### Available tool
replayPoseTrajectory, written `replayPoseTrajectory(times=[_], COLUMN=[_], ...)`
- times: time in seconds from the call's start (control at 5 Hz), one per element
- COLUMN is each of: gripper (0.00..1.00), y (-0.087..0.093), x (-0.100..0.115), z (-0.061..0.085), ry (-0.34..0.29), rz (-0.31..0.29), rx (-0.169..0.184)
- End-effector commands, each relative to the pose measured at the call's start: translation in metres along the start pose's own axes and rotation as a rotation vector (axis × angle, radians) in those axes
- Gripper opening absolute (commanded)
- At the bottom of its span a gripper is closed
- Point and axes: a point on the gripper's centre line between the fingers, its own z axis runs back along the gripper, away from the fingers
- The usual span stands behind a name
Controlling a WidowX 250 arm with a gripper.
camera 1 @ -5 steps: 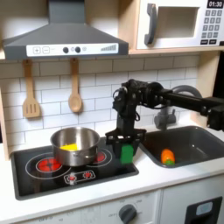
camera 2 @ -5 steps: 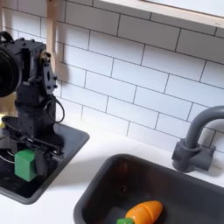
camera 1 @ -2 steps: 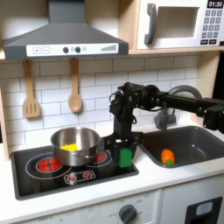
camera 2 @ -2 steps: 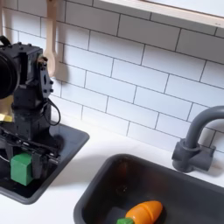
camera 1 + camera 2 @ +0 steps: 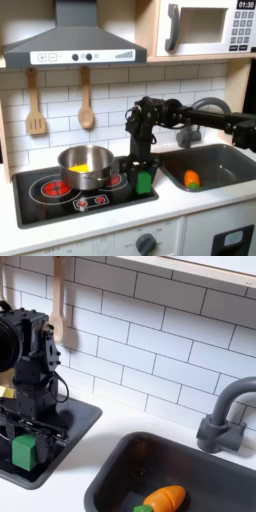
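A green block is low over the right end of the black stovetop, at or just above its surface. My gripper points straight down and is shut on the green block, with a finger on either side of it. To the first exterior view's left of the gripper, a steel pot with something yellow inside stands on the stovetop. The black arm reaches in from the first exterior view's right.
A dark sink to the right in both exterior views holds an orange carrot. A grey faucet stands behind it. A spatula and a wooden spoon hang on the tiled wall.
The gripper has come down a little with the green block, ending lower over the stovetop.
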Motion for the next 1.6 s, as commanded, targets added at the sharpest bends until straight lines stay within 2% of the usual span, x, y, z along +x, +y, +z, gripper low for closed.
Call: replayPoseTrajectory(times=[0.0,0.2,0.8,1.0,1.4], gripper=[0.00,1.00,1.00,1.00,1.00], y=[0.000,0.000,0.006,0.009,0.026], x=[-0.002,-0.002,0.005,0.015,0.033], z=[-0.004,-0.004,0.032,0.042,0.064], ry=[0.005,0.008,-0.016,-0.050,-0.147], rz=[-0.005,-0.008,-0.014,-0.020,-0.009], rx=[-0.001,-0.004,0.000,0.016,0.053])
